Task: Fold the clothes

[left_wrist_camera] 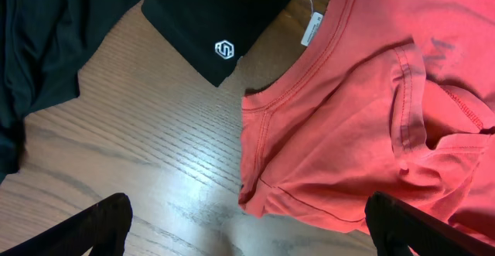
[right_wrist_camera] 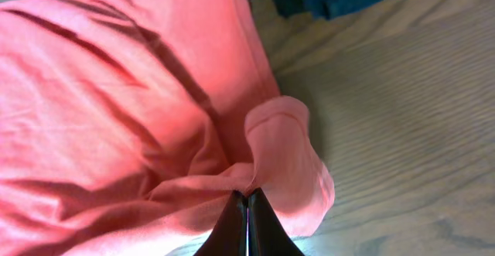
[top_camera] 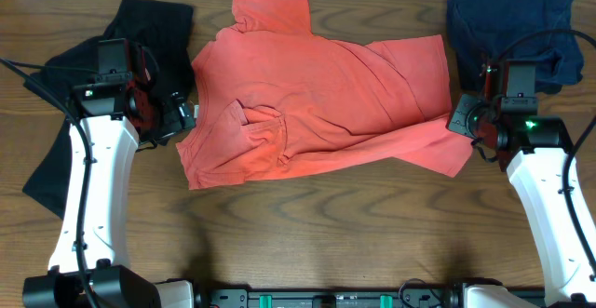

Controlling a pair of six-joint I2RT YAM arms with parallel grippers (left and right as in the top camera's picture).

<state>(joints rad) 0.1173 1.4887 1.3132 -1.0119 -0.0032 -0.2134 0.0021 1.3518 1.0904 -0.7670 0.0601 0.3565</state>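
Coral-red T-shirt (top_camera: 317, 94), rumpled on wooden table (top_camera: 307, 243): right gripper (right_wrist_camera: 247, 203) pinches its hemmed edge, left gripper (left_wrist_camera: 247, 217) spread wide just beside it; advisable to seize that near edge, then tension evenly.

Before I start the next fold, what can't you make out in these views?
Black garment: overhead, the left arm covers its middle; shape unclear.
Navy garment: bunched overhead, cut by the top edge in right wrist; type unclear.
Neck label of the coral T-shirt: left wrist, print too small to read.
Right hand: right wrist, shut on the T-shirt; folds hide how many layers it pinches.
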